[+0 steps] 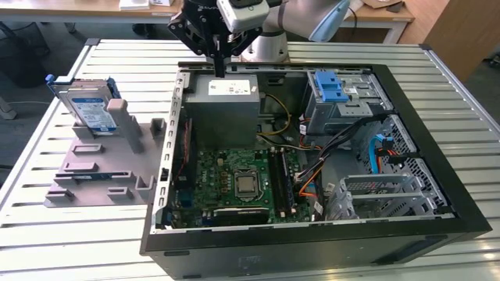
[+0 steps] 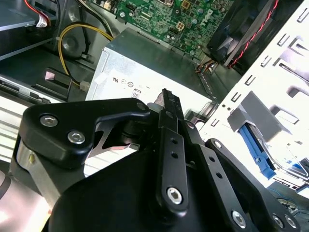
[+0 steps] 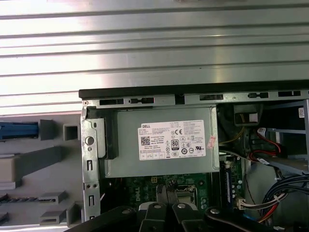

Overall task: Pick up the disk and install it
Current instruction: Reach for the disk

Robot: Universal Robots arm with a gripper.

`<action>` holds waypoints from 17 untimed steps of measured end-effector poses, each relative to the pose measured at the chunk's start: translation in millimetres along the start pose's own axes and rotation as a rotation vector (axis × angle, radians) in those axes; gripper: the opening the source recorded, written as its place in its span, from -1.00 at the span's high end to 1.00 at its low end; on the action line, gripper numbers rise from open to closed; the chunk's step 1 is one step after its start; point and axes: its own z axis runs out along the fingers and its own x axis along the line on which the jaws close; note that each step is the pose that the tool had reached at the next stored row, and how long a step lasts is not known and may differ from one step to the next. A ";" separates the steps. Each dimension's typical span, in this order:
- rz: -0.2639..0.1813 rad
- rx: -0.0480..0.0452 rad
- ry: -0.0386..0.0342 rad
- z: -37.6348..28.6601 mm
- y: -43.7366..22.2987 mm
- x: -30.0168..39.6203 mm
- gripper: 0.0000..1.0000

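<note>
A: So, where does the disk sit?

B: Outside the computer case, on the exterior view's left of it. The disk stands on edge in a grey plastic holder. The holder lies on the slatted metal table, just beside the case's side wall. The disk's label faces the camera, and a blue frame shows along its edges.

A: And the gripper?

B: It hangs over the far end of the case in the exterior view, well apart from the disk. It is just above the grey metal box set in that corner of the case. Whether the tips touch the box cannot be told.

A: What are its fingers doing?

B: They are pressed together with nothing between them. In the second wrist view the gripper tapers to one closed point over the grey metal box. In the first wrist view the gripper shows its tips side by side, with the grey metal box and its white sticker beyond them.

A: What else lies inside the case?

B: A green circuit board takes up the middle of the case, right beside the box. A blue latch sits on the drive cage in the case's far corner on the exterior view's right. Cables run across the case between that cage and the board.
</note>
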 end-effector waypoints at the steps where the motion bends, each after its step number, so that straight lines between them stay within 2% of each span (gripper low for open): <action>1: 0.000 0.0000 0.0000 0.0 0.0 0.2 0.79; 17: 0.000 0.0000 0.0000 0.3 -0.3 4.3 0.79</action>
